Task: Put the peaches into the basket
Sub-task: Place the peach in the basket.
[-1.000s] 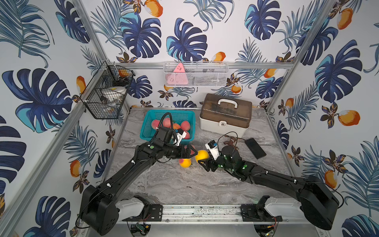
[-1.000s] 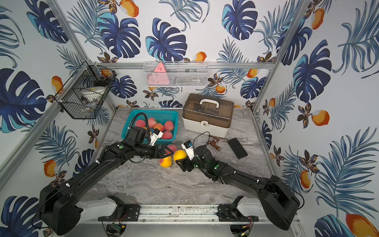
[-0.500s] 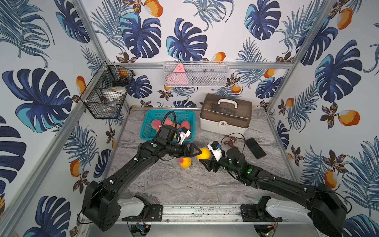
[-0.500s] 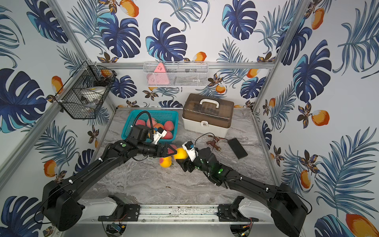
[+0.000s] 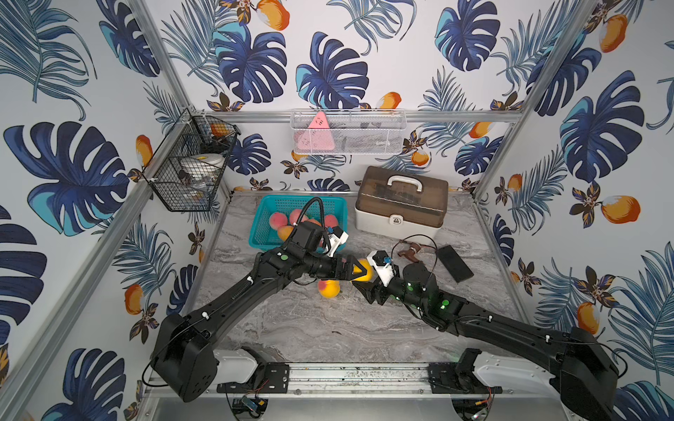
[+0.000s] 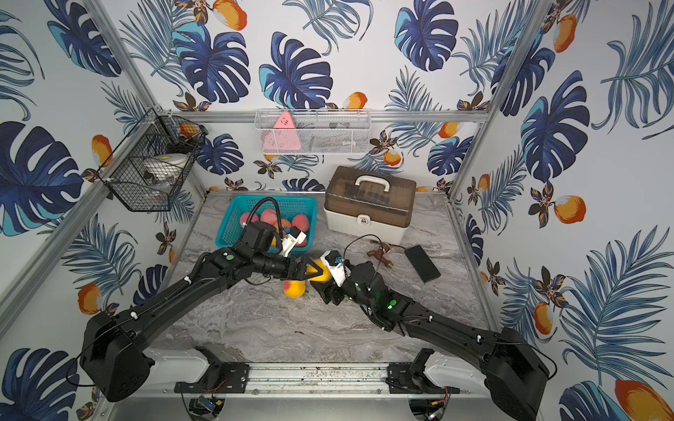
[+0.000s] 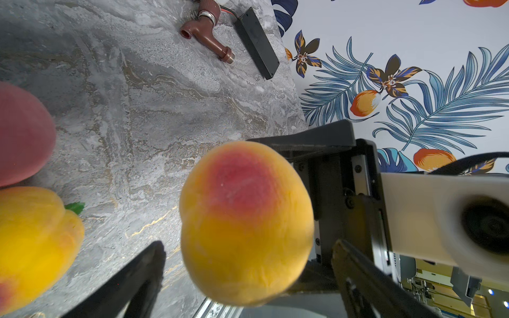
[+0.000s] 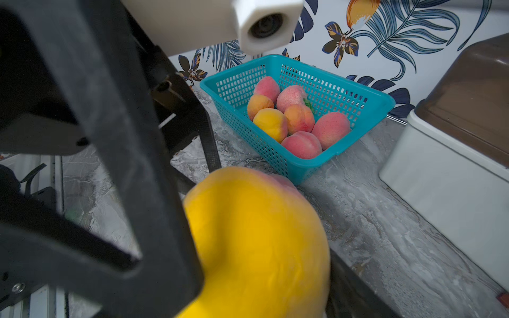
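Observation:
Above the table's middle, a yellow-orange peach (image 5: pixel 364 271) with a red blush (image 7: pixel 245 220) sits in my right gripper (image 5: pixel 368 282), which is shut on it. My left gripper (image 5: pixel 359 271) faces it, open, its fingers (image 7: pixel 143 272) standing on either side of that peach with gaps showing. A second yellow peach (image 5: pixel 329 288) lies on the table just below them. A pink peach (image 7: pixel 22 135) lies beside it. The teal basket (image 5: pixel 260 222) stands at the back left with several peaches (image 8: pixel 300 118) inside.
A brown-lidded white toolbox (image 5: pixel 401 204) stands right of the basket. A brown tap (image 5: pixel 410 251) and a flat black device (image 5: pixel 454 263) lie at the right. A black wire basket (image 5: pixel 189 171) and a white mesh basket (image 5: pixel 346 133) hang on the walls.
My left gripper has swung right, and its open jaws now stand around the peach in my right gripper. My right gripper rose a little with the peach.

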`<action>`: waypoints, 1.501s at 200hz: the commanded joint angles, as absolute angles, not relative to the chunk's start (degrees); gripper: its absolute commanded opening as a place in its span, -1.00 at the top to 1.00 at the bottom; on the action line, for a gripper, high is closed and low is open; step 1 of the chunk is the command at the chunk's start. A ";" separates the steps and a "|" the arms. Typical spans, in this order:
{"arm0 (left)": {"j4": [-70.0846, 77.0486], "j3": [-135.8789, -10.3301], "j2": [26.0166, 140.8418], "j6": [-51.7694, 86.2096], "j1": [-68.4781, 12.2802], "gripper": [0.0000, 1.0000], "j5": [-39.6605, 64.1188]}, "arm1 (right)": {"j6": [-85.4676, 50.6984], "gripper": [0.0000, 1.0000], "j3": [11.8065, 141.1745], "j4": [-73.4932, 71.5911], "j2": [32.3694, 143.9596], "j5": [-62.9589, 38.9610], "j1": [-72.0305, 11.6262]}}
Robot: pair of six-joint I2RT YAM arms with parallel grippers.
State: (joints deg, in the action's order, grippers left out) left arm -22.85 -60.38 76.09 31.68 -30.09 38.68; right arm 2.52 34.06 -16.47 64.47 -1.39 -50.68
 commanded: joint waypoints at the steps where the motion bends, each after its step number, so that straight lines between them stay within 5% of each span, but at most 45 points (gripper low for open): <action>1: -20.14 -61.07 76.63 33.03 -30.88 -0.95 38.10 | 3.77 -0.61 34.45 -16.61 63.98 -0.41 -51.07; 107: -18.73 -61.58 78.27 34.35 -32.93 -0.46 37.62 | 4.17 -0.63 34.67 -16.79 64.49 -0.35 -51.15; 300: -32.33 -70.29 82.33 21.13 -24.83 -0.30 23.18 | -0.12 -1.00 40.44 -10.21 66.78 -7.79 -46.75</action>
